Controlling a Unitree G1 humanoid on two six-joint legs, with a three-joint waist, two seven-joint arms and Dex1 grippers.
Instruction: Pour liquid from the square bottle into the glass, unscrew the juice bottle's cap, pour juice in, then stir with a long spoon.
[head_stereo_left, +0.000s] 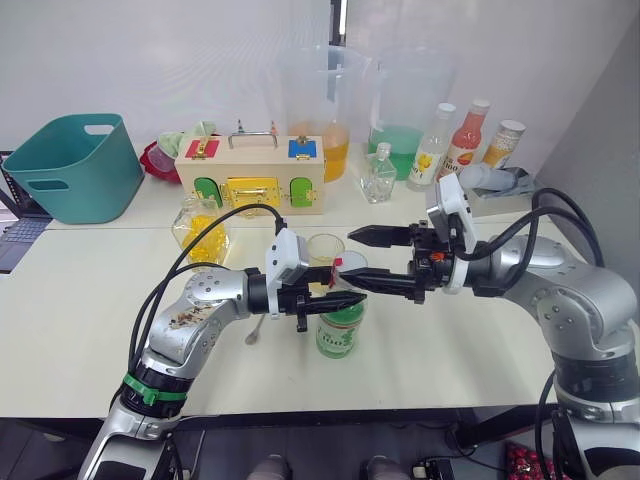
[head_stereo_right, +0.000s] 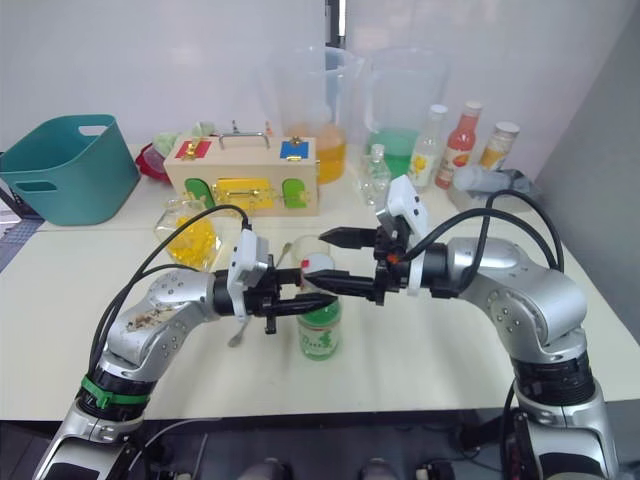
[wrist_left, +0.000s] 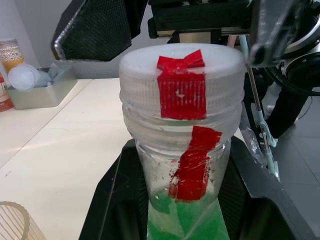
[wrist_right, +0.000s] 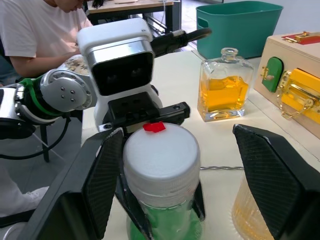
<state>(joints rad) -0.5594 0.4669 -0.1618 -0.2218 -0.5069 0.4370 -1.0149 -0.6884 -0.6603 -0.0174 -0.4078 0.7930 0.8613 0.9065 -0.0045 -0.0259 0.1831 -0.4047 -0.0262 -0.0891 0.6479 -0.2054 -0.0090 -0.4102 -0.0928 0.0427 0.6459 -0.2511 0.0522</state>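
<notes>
The juice bottle (head_stereo_left: 340, 330), with pale green drink and a green-and-white label, stands at the table's middle front. My left gripper (head_stereo_left: 345, 298) is shut on its neck just below the white cap (wrist_left: 182, 75), which has red tape over it. My right gripper (head_stereo_left: 352, 258) is open, one finger on each side of the cap; one finger (wrist_right: 97, 182) is close to it, the other well off. Just behind stands the glass (head_stereo_left: 325, 248) with yellowish liquid in it. Further left is the square bottle (head_stereo_left: 200, 232). The long spoon (head_stereo_left: 255, 330) lies on the table under my left arm.
At the back stand a teal basin (head_stereo_left: 75, 165), a wooden latch box (head_stereo_left: 250, 175), two tall pitchers (head_stereo_left: 320, 100), a small clear bottle (head_stereo_left: 378, 175) and three drink bottles (head_stereo_left: 465, 140). A person (wrist_right: 45, 30) sits on the near side of the table.
</notes>
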